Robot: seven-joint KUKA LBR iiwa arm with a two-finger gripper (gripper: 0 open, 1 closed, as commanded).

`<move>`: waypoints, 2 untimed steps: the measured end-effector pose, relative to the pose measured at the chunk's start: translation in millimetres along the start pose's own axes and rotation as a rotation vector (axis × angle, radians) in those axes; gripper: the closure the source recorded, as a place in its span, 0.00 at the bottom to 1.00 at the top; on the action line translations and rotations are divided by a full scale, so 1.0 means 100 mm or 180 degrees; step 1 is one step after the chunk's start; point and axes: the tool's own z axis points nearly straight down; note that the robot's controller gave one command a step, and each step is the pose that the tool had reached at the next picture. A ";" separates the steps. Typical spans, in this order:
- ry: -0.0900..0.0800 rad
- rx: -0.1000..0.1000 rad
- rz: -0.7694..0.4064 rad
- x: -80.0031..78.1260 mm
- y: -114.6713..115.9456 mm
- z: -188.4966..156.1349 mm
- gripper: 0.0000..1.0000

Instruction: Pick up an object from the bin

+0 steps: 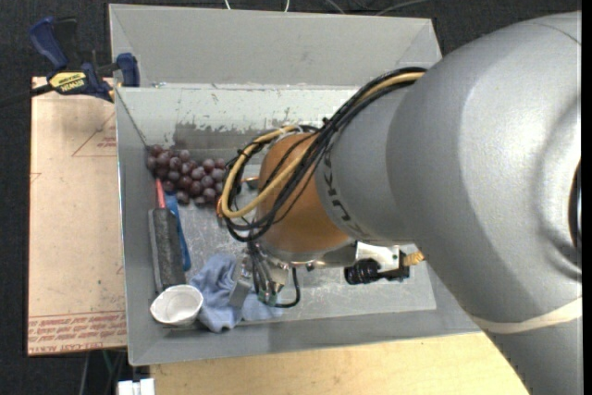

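Tool (262,277) low over the front of the grey bin (277,60), as I see it from my remote station. It hangs below the arm's orange cover (294,208), which is looped with yellow and black cables (239,185), and it sits at the right-hand edge of a crumpled blue cloth (213,284). Whether it is open or shut I cannot tell from this angle, and I see nothing in its hold. The cloth, the thing nearest it, lies by the bin's front wall and spreads from the tool toward the view's left, where a white cup (176,304) stands just beside it in the front left corner. A long grey brush (167,245) with blue and red on it runs front to back along the left wall. A bunch of dark grapes (185,173) fills the back left corner. A small black and white object (377,267) lies apart to the tool's right, under the arm. Bunched as it is, the cloth shows me no clear long axis. I judge the coming move turns on its bulk lying just left of the tool, so a slight shift that way should centre a fold, with the cup close enough to be knocked.
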 end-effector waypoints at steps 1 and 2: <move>0.0000 0.0003 -0.0004 0.00 -0.01 -0.12 1.00; 0.0009 0.0013 -0.0008 0.01 -0.01 -0.74 1.00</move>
